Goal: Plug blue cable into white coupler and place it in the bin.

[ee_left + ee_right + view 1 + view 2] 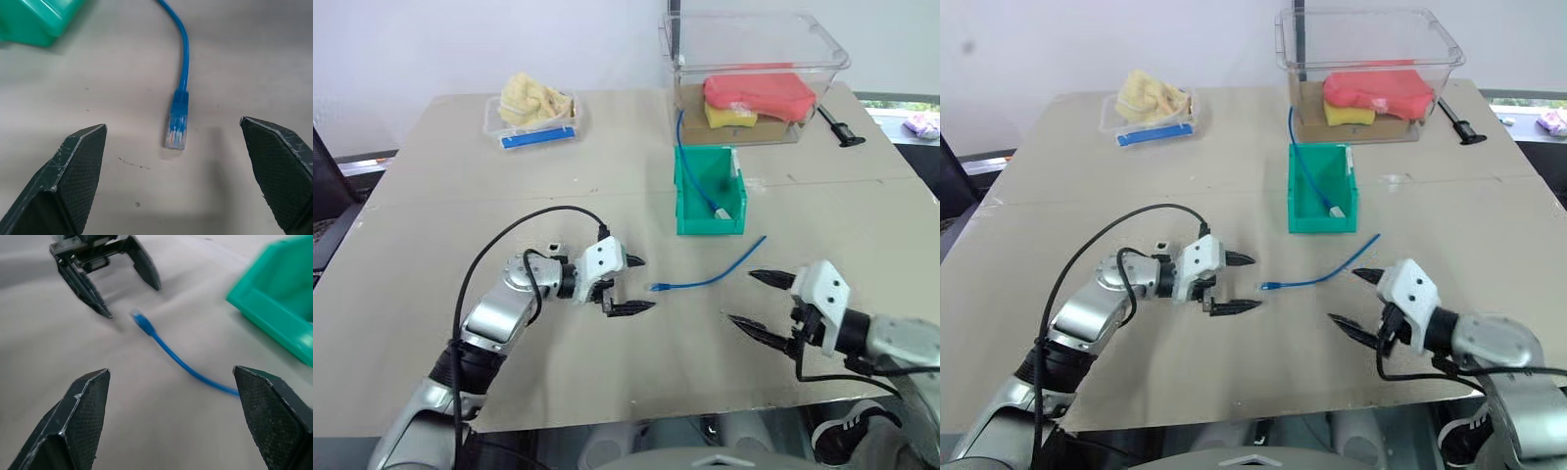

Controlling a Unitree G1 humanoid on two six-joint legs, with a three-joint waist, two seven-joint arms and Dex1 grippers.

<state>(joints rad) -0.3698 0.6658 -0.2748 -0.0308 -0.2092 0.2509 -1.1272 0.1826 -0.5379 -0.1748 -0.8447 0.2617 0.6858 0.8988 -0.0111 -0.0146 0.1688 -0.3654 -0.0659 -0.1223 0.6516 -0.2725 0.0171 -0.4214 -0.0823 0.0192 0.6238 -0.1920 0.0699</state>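
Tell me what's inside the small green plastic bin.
A blue cable runs down into the small green plastic bin, ending in a pale tip near the front. The front wall hides the floor behind it.

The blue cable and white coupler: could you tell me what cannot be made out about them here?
- White coupler: too small in the eye views to show whether the cable inside the bin is plugged in.
- Blue cable on the table: its far end is cut off in the left wrist view.
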